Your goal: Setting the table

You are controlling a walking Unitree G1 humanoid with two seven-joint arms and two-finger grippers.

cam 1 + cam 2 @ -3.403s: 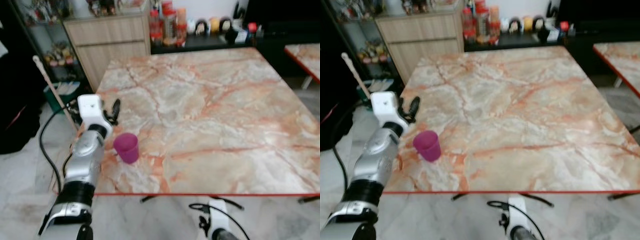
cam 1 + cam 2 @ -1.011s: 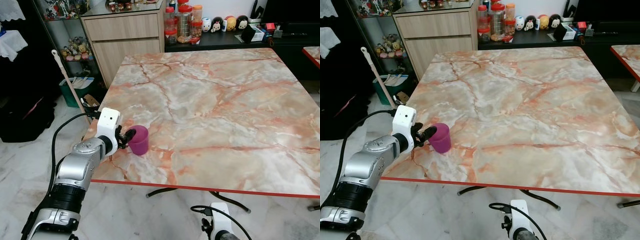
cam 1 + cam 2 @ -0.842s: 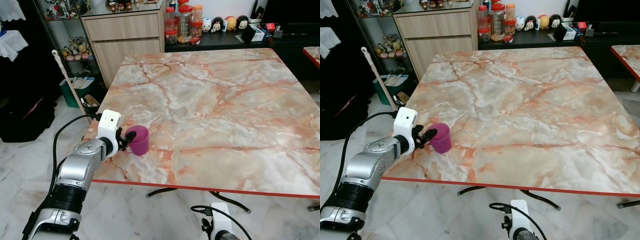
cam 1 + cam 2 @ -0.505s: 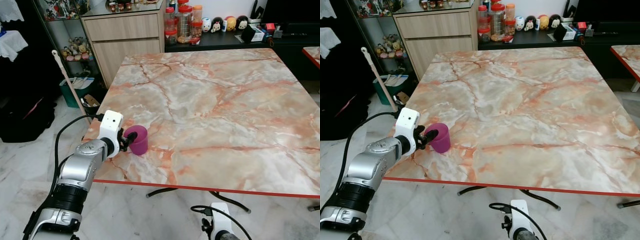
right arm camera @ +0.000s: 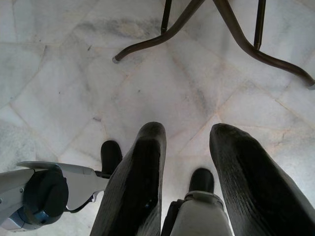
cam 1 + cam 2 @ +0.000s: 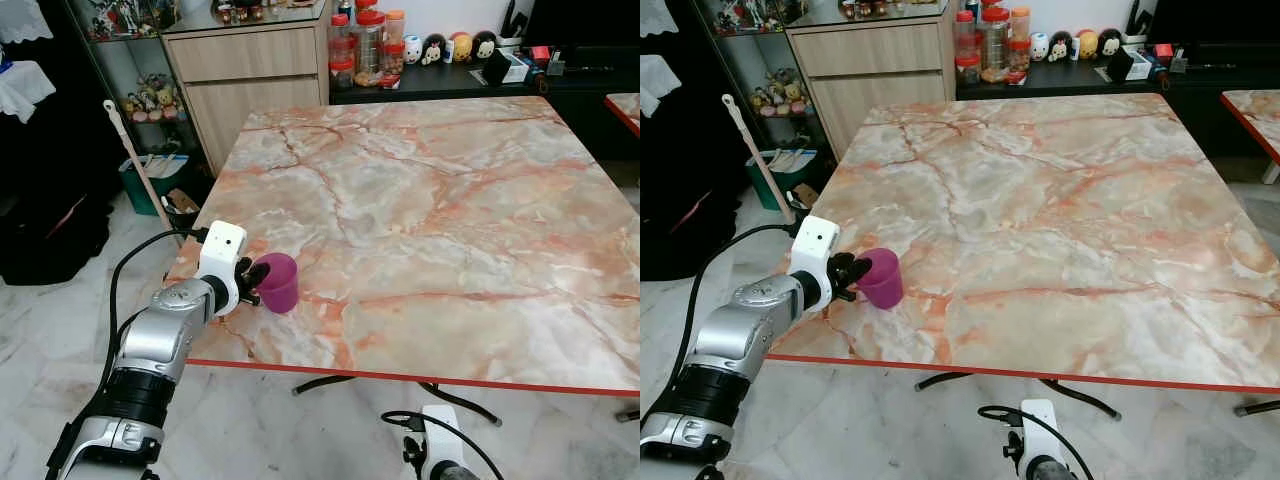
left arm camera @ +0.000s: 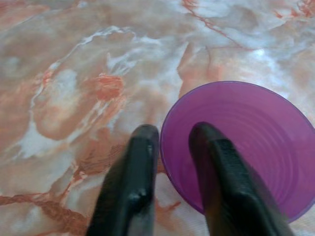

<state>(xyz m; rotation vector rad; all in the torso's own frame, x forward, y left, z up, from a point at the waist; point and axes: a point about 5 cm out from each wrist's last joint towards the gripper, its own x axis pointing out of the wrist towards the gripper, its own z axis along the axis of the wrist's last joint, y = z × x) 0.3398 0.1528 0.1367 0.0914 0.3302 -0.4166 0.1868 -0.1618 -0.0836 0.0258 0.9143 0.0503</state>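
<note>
A purple cup stands upright on the marble table, near its front left corner. My left gripper reaches it from the left, level with the rim. In the left wrist view one black finger is inside the purple cup and the other finger is outside, so my left gripper is still open around the wall of the cup. My right gripper hangs below the table edge with its fingers apart over the floor.
A wooden cabinet and a low shelf with jars stand behind the table. A mop handle and a green bin are at the left. A second table's corner shows at the right. The table's legs curve across the tiled floor.
Over three seconds ago my left gripper stood apart from the cup, left of it. It has since come to the rim but not yet closed on it. The cup has barely moved.
</note>
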